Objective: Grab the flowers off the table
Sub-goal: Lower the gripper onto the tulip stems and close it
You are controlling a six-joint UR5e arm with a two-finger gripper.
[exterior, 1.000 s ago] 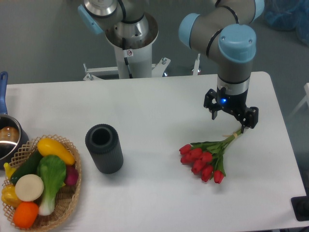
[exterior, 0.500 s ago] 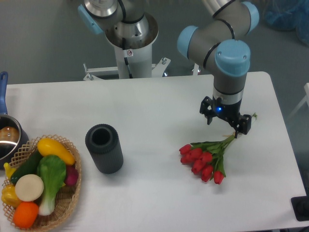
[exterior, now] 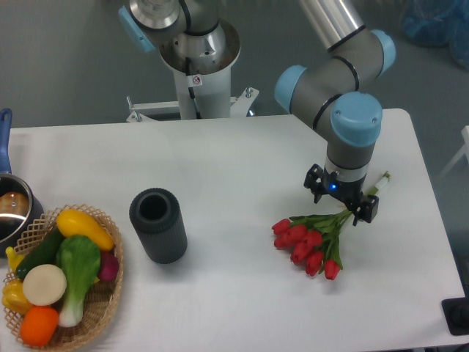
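The flowers [exterior: 309,240] lie on the white table [exterior: 220,165] at the right: red tulip heads point to the lower left, and the pale green stems run up to the right, their ends showing near the table's right side [exterior: 380,180]. My gripper [exterior: 341,199] points straight down over the stems, just above where the leaves meet them. Its two dark fingers [exterior: 316,183] stand apart, one on each side of the stems. It is open and holds nothing. The middle of the stems is hidden under the gripper.
A dark grey upright cylinder [exterior: 158,224] stands left of centre. A wicker basket [exterior: 112,290] of produce sits at the front left corner. A pot [exterior: 12,210] with a blue handle is at the left edge. The robot's base [exterior: 198,66] is behind the table.
The gripper has moved down and a little to the left, from above the stem ends to low over the stems. The flowers have not moved.
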